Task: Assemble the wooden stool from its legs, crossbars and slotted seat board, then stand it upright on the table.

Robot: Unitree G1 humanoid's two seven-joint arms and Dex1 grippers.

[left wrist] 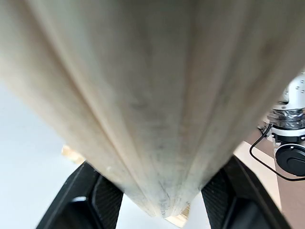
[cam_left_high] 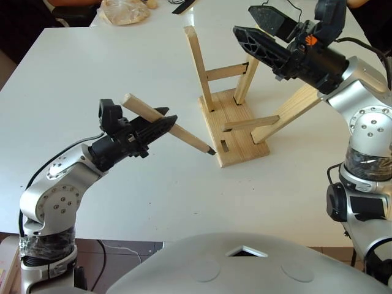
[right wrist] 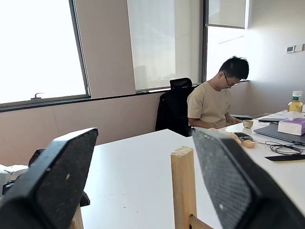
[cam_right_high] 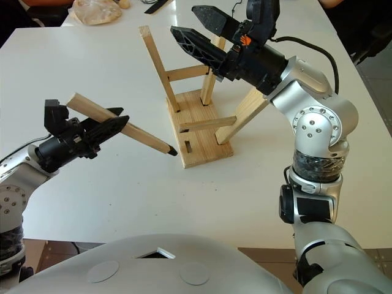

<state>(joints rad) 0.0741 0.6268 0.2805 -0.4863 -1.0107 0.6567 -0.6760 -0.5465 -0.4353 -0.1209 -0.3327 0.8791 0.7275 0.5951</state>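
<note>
Over a white table [cam_left_high: 122, 202], the left gripper [cam_left_high: 164, 122] is holding a loose leg [cam_left_high: 184, 135] at a slant, its jaws clamped on the pale wood about midway along. The leg's dark lower tip is sitting just beside the near left corner of the seat board [cam_left_high: 240, 138]. From the left wrist camera, the leg [left wrist: 152, 95] is looming close, with a black finger [left wrist: 83, 198] pressing in on either side. The seat board is lying flat on the table near its middle, underside up, with three legs already standing in it: a far-left leg [cam_left_high: 199, 64] leaning slightly outward, a far-right leg [cam_left_high: 246, 82] and a near-right leg [cam_left_high: 291, 110] tilting away to the right. An upper crossbar [cam_left_high: 225, 73] is linking the two far legs, while a lower crossbar [cam_left_high: 248, 124] is jutting leftward from the near-right leg, its free end hanging above the board. The right gripper [cam_left_high: 244, 19] is hovering above the far-right leg with its jaws standing wide apart, gripping nothing. In the right wrist view, the far-left leg's squared top [right wrist: 183, 186] is showing between the two spread fingers [right wrist: 228, 181]. A crumpled bag [cam_left_high: 125, 11] is resting at the table's far edge, well apart from the stool.
</note>
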